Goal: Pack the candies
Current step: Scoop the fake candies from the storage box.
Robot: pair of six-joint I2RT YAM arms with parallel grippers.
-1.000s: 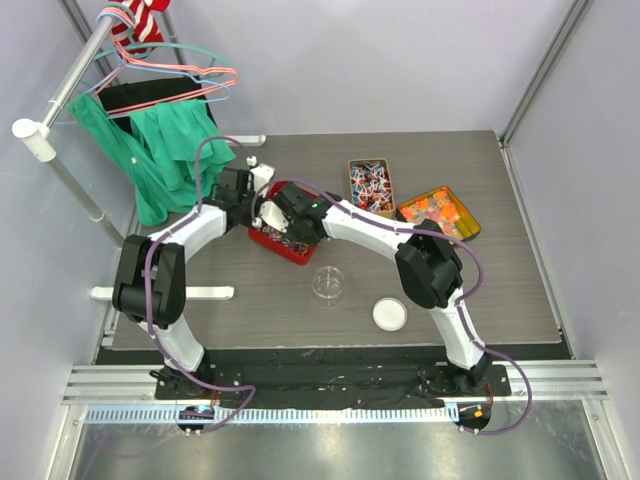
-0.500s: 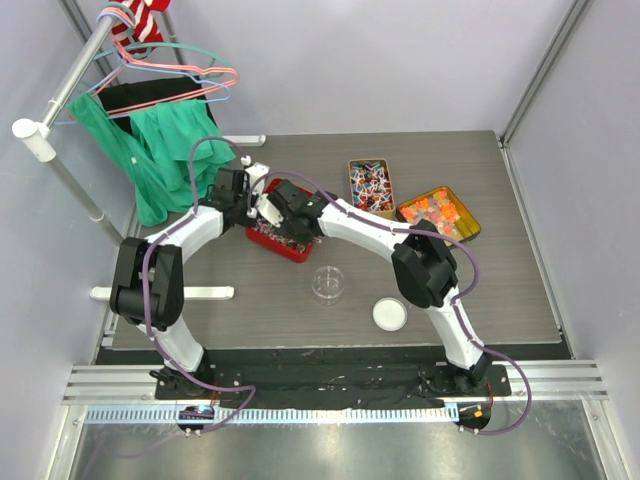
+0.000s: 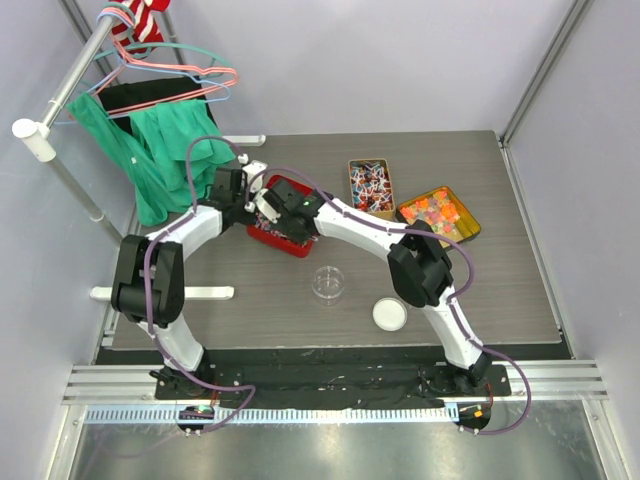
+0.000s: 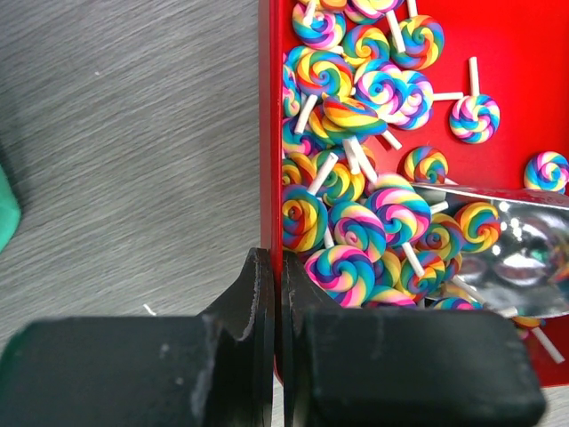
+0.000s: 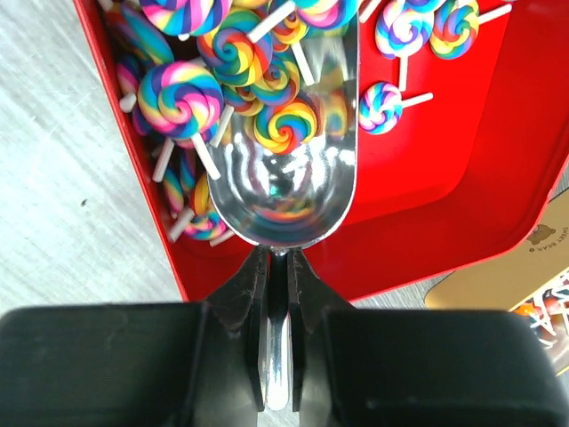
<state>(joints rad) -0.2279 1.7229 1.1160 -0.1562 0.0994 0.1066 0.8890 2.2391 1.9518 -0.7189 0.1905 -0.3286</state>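
The candies (image 3: pixel 370 185), small shiny wrapped sweets, fill a gold tin at the back centre, untouched. A red tray (image 3: pixel 287 243) of rainbow swirl lollipops (image 4: pixel 342 267) lies left of it. My left gripper (image 3: pixel 250 203) is shut on the tray's left wall (image 4: pixel 269 133), one finger on each side (image 4: pixel 272 267). My right gripper (image 3: pixel 277 207) is shut on the handle of a metal scoop (image 5: pixel 284 178), seen in its wrist view (image 5: pixel 278 262). The scoop's bowl lies low in the tray among the lollipops, with several lollipops (image 5: pixel 286 127) in it. The scoop also shows in the left wrist view (image 4: pixel 507 258).
A gold tin of orange, yellow and green pieces (image 3: pixel 438 212) stands at the back right. A clear round dish (image 3: pixel 328 284) and a white lid (image 3: pixel 390 314) sit near the front centre. Green cloth (image 3: pixel 165 150) and hangers hang on a rack at the back left.
Both grippers and the red tray have shifted a little toward the back left. The scoop has pushed further into the lollipops.
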